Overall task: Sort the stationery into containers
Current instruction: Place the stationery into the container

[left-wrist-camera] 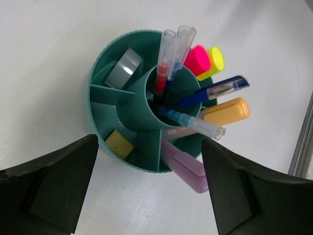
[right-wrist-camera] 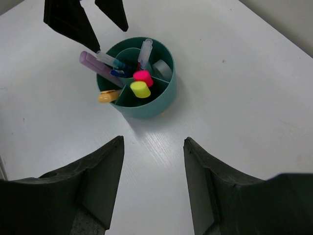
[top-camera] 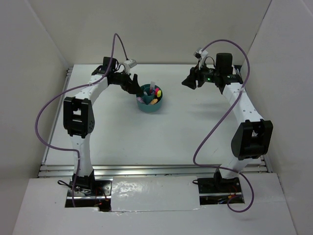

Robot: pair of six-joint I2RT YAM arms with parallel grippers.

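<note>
The round teal organizer (top-camera: 150,105) (left-wrist-camera: 98,78) (right-wrist-camera: 166,100) stands mid-table with the stationery inside. Blue and red pens (left-wrist-camera: 168,58) fill its centre well. Pink (left-wrist-camera: 196,58) and yellow (left-wrist-camera: 216,59) highlighter caps, an orange stick (left-wrist-camera: 227,111), a lilac stick (left-wrist-camera: 186,166), a tan eraser (left-wrist-camera: 120,145) and a grey ring (left-wrist-camera: 124,68) sit in the outer compartments. My left gripper (top-camera: 131,84) (left-wrist-camera: 149,147) hangs just left of and above the organizer, open, nothing between its fingers. My right gripper (top-camera: 189,81) (right-wrist-camera: 153,142) is open and empty, well to the organizer's right.
White walls close in the table on three sides. A metal rail (left-wrist-camera: 304,147) runs along the table edge beside the organizer. Purple cables (top-camera: 117,41) loop above both arms.
</note>
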